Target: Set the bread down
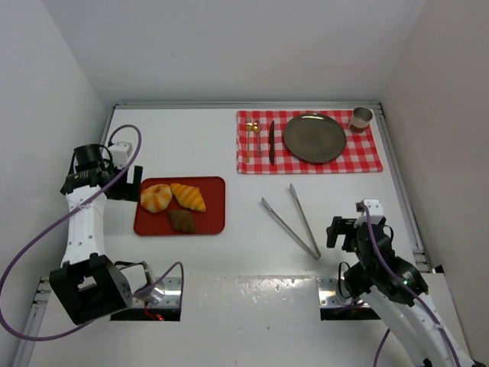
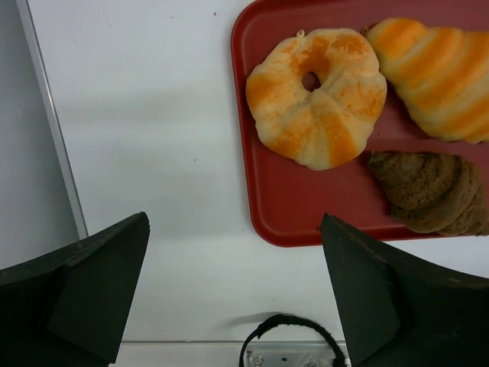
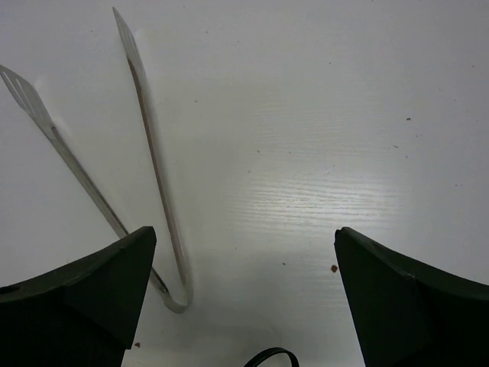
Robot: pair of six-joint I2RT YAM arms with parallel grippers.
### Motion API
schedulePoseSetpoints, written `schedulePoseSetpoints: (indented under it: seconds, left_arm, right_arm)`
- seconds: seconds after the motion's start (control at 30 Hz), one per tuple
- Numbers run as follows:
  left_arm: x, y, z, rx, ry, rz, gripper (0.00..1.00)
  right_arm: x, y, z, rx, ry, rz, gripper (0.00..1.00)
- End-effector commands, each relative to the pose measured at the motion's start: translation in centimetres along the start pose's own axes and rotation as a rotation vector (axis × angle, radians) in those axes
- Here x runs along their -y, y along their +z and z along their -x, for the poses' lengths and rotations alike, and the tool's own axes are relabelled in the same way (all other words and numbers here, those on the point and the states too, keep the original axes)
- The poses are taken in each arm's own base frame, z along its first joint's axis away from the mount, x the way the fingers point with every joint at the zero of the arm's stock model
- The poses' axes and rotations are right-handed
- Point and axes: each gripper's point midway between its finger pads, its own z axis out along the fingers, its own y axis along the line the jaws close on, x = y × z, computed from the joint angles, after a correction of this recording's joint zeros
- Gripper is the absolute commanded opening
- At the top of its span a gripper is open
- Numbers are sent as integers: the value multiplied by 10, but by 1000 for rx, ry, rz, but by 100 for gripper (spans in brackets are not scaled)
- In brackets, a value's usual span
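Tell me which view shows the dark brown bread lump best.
Left wrist: the small dark brown bread lump sits close, its ridges clear. Top external shows it tiny on the red tray; right wrist misses it.

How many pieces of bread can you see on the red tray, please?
3. The round bun sits at the left of the red tray, the croissant to its right, and the dark brown lump in front of them, by the near edge. None seems hidden.

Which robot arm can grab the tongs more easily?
Right, probably. The right gripper hovers open just beside the tongs. The left gripper sits far off, by the red tray holding the bread.
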Motion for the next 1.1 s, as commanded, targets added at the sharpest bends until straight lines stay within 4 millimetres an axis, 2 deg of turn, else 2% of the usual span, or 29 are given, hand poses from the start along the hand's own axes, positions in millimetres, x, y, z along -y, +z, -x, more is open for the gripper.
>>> schedulePoseSetpoints:
  seconds: [0.0, 0.07, 0.13, 0.17, 0.2, 0.23, 0.27, 0.3, 0.37, 0.4, 0.53, 0.57, 0.6, 0.63, 0.7, 0.73, 0.83, 0.97, 1.07]
  left_arm:
    - [-5, -14, 34, 128, -113, 25, 100]
    - [-13, -30, 57, 188, -168, 35, 100]
    - [-11, -34, 60, 180, -154, -2, 100]
    - [-5, -35, 63, 195, -124, -60, 100]
    - [-1, -35, 66, 208, -82, -86, 100]
    - [3, -33, 64, 209, -64, -111, 100]
    - [3, -30, 63, 199, -67, -116, 100]
    - [3, -30, 63, 199, -67, -116, 100]
    - [3, -32, 66, 205, -72, -109, 100]
    - [1, -32, 65, 200, -73, -96, 100]
    - [-1, -31, 49, 169, -59, -39, 100]
    - [-3, -35, 49, 179, -56, -24, 100]
    - [-2, -32, 45, 165, -49, -28, 100]
    - [-2, -32, 44, 165, -49, -28, 100]
    - [-1, -30, 41, 157, -51, -32, 100]
    - [-1, -30, 41, 157, -51, -32, 100]
    - [0, -33, 46, 171, -57, -36, 100]
    - [0, -33, 49, 176, -56, -44, 100]
    - [-2, -35, 52, 181, -54, -32, 100]
  right_arm:
    - [2, -7, 8, 20, 26, -6, 100]
    - [1, -6, 8, 13, -6, 2, 100]
    - [1, -2, 10, -5, -22, -18, 100]
    - [-10, -4, 16, -17, -74, 45, 98]
    - [-17, -1, 12, -79, -120, 69, 95]
    - [-27, 2, 26, -105, -220, 113, 92]
    - [-44, 1, 24, -157, -246, 198, 90]
    - [-53, 8, -4, -361, -318, 223, 96]
    - [-57, 6, 8, -421, -387, 213, 100]
    - [-61, 13, -3, -480, -489, 201, 100]
    - [-79, 23, -33, -493, -547, 293, 100]
    - [-84, 27, -30, -464, -538, 305, 100]
    - [-86, 27, -41, -490, -533, 336, 100]
    - [-98, 36, -35, -436, -527, 372, 100]
    - [-102, 38, -56, -480, -544, 428, 100]
    - [-104, 44, -61, -491, -542, 423, 98]
    - [-94, 59, -72, -540, -562, 353, 97]
    - [-105, 77, -73, -514, -557, 364, 94]
    - [-104, 90, -79, -527, -532, 342, 88]
